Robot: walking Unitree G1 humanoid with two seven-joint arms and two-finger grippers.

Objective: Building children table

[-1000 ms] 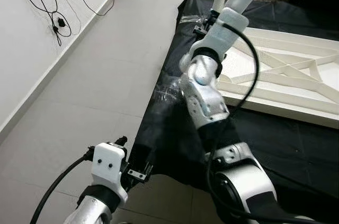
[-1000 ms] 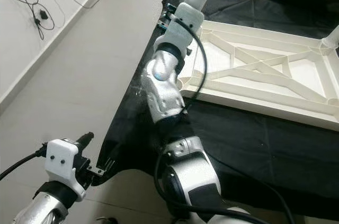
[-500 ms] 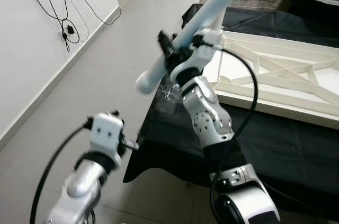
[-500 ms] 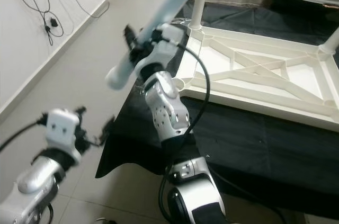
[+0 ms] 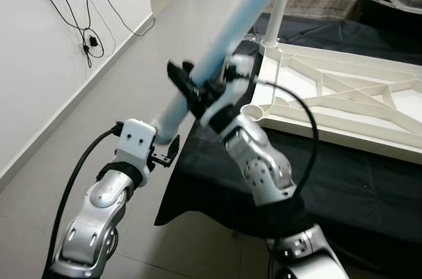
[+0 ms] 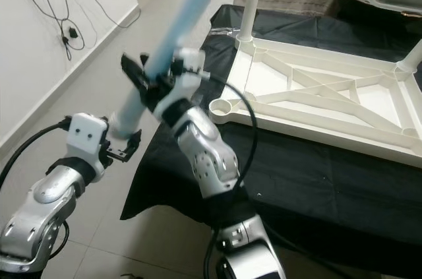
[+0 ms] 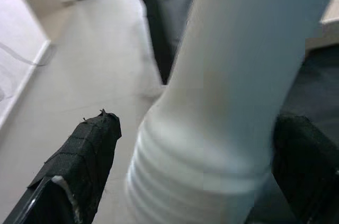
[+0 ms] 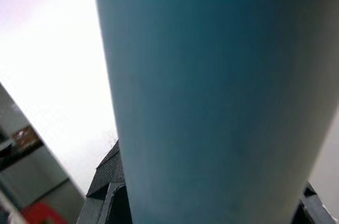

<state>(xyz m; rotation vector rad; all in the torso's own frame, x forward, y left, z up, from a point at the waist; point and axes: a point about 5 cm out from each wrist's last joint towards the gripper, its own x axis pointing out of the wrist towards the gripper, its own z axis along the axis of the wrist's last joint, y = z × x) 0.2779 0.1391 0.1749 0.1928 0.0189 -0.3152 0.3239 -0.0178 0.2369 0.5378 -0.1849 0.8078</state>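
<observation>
Your right end effector [image 5: 198, 88] pinches the pale blue table leg [image 5: 231, 28] mid-shaft, slanted over the floor, while the left end effector [image 5: 165, 152] stands spread around its threaded end — likely steadying it for the empty corner socket [image 6: 221, 105] of the upturned tabletop [image 6: 316, 104] on the desk.

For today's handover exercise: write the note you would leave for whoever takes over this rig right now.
Right end effector: shut on the light blue table leg, held tilted above the floor.
Left end effector: fingers open around the leg's threaded lower end, not clamped.
White tabletop frame: upside down on the black cloth.
Done: two legs already stand in far corner sockets.
Left: seat this leg in the empty near corner socket.
</observation>
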